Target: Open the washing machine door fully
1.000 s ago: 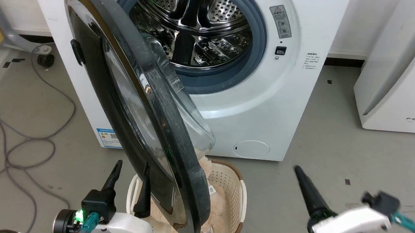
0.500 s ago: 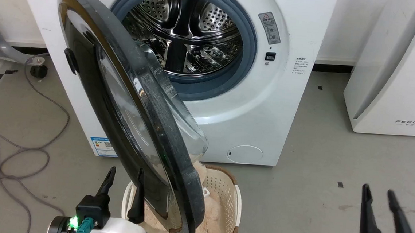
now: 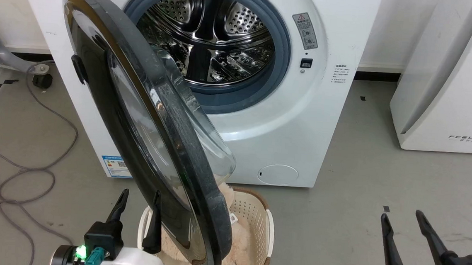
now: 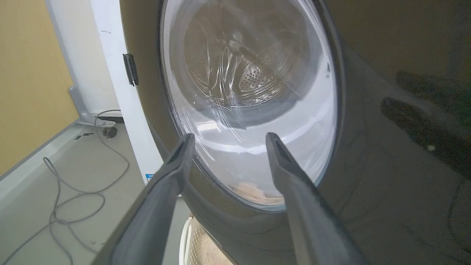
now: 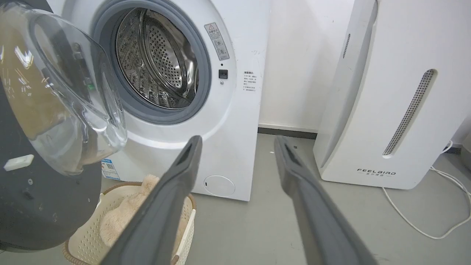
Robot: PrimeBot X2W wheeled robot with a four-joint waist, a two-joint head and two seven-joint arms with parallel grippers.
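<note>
Right gripper (image 3: 401, 216): shifted in toward the washing machine door (image 3: 144, 130) since half a second ago; fingers spread, empty, well apart from the door's glass-bowl side. Left gripper (image 3: 141, 192): fingers spread, empty, just beside the door's glossy outer face, so the nearer arm. Door: half swung, free edge over the laundry basket (image 3: 270, 230). I judge the widening push must come from the bowl side.

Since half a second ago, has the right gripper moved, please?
Yes. The right gripper moved leftward in head view: its fingers stood right of the black floor mark; now one fingertip lies just below it.
</note>
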